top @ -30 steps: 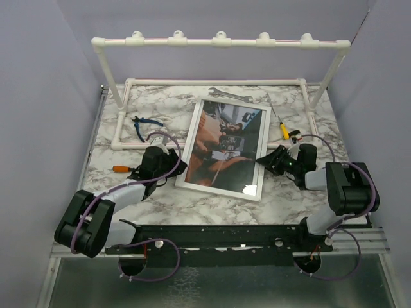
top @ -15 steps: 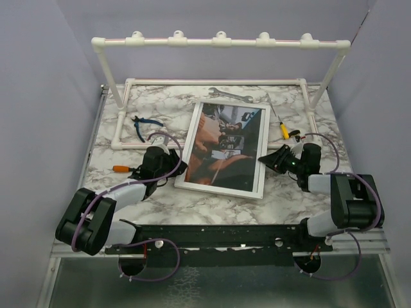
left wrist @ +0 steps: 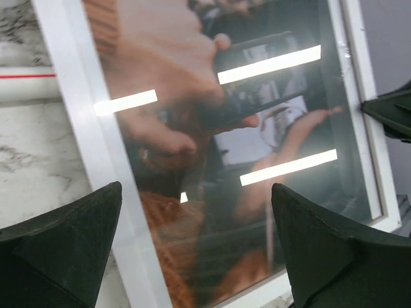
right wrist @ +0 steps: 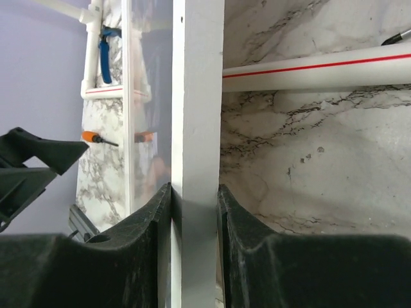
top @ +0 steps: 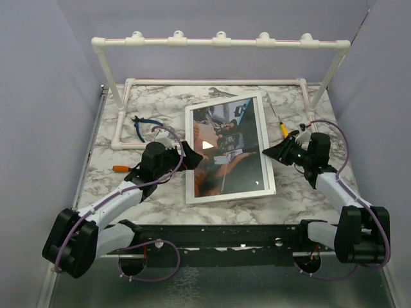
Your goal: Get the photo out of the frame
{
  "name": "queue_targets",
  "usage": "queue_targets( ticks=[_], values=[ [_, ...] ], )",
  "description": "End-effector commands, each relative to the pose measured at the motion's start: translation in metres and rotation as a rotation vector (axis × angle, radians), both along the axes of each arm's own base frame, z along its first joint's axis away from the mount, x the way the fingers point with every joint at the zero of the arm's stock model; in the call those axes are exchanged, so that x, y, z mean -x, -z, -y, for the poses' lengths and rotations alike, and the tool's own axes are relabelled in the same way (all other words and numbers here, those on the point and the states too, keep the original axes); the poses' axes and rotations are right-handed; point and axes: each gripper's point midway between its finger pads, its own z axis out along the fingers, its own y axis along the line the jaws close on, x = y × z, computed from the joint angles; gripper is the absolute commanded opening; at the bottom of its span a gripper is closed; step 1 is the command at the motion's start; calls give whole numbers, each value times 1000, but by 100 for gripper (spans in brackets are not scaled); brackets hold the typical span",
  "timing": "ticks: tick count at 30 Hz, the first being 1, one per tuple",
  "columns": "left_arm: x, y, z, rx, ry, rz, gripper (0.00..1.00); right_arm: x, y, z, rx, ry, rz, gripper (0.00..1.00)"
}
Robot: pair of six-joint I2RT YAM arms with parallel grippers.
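Your right gripper (right wrist: 196,192) is clamping the right-hand white border of the frame (right wrist: 198,96), one finger on the glass side and one on the back. Your left gripper (left wrist: 196,205) is hanging spread wide at the frame's left edge, gripping nothing. The photo (top: 225,144) is sitting inside the frame behind the glass, facing the overhead camera, so nothing is coming out yet. You are carrying the frame on one narrow pinch at mid-edge, and that is where the trouble is lurking. The weight looks likely to swing the frame about the pads, or to slide it out onto the marble table (top: 160,199), where the glass could crack. If you are closing the left fingers, mind the glossy pane, because they could skate across it instead of catching the border. The back and its clips are facing away from every camera, so you are working blind there. Glare is washing out only small parts of the print, and I cannot tell whether the frame's near edge is resting on the table or lifted.
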Motion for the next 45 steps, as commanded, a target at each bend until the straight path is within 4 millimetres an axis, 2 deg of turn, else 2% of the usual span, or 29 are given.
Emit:
queue_targets(
  ticks=[1, 4, 7, 8, 14, 19, 22, 26, 33, 45],
  values=[
    [7, -46, 21, -20, 75, 113, 99, 3, -24, -4, 3, -37, 9, 11],
    [16, -62, 36, -54, 112, 157, 99, 3, -33, -2, 6, -21, 0, 11],
    [24, -70, 51, -110, 128, 184, 99, 2, -38, 2, 16, 20, -29, 11],
    [32, -71, 60, -132, 148, 198, 99, 1, -40, 3, 14, 27, -32, 11],
    [78, -67, 111, -373, 270, 363, 99, 0, -51, -1, -35, 26, -24, 11],
    [113, -79, 143, -472, 349, 489, 99, -2, -53, -4, -56, 19, -64, 11],
    [127, -83, 162, -523, 380, 538, 99, 0, -61, -6, -75, 10, -58, 11],
    [142, -73, 181, -608, 426, 564, 99, 1, -71, -6, -83, 19, -56, 11],
    [153, -62, 202, -712, 443, 611, 99, 5, -81, -7, -110, 31, -83, 11],
    [137, -50, 207, -915, 297, 645, 99, 14, -95, -13, -159, 16, -93, 12]
  ],
)
